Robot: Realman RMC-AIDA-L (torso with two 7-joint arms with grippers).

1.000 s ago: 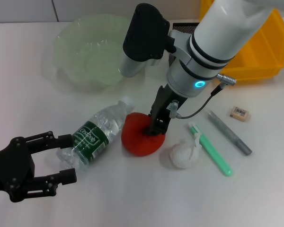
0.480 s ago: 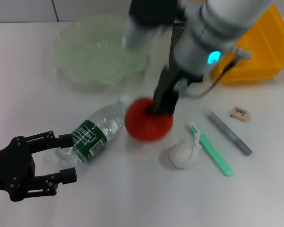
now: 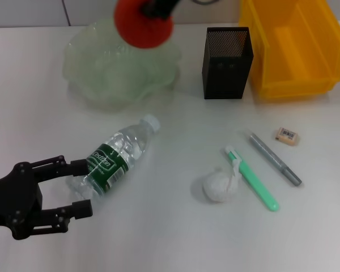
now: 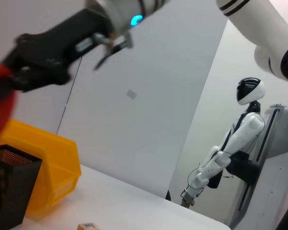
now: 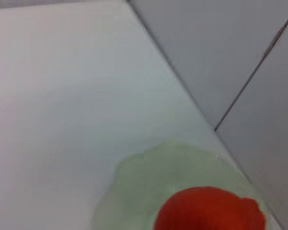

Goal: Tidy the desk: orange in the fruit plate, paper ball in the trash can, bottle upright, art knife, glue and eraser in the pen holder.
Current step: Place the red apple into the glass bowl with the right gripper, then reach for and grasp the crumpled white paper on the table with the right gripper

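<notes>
A: Two grippers checked, head view. The orange (image 3: 143, 22) is held aloft over the fruit plate (image 3: 90, 79) by the right gripper (image 3: 158, 7), pinched between its jaws. The left gripper (image 3: 73, 190) is spread wide well above the table.

B: Left wrist view: the right gripper is seen clamped on the orange above the pen holder (image 4: 7, 189). Right wrist view: the orange is seen above the fruit plate.
</notes>
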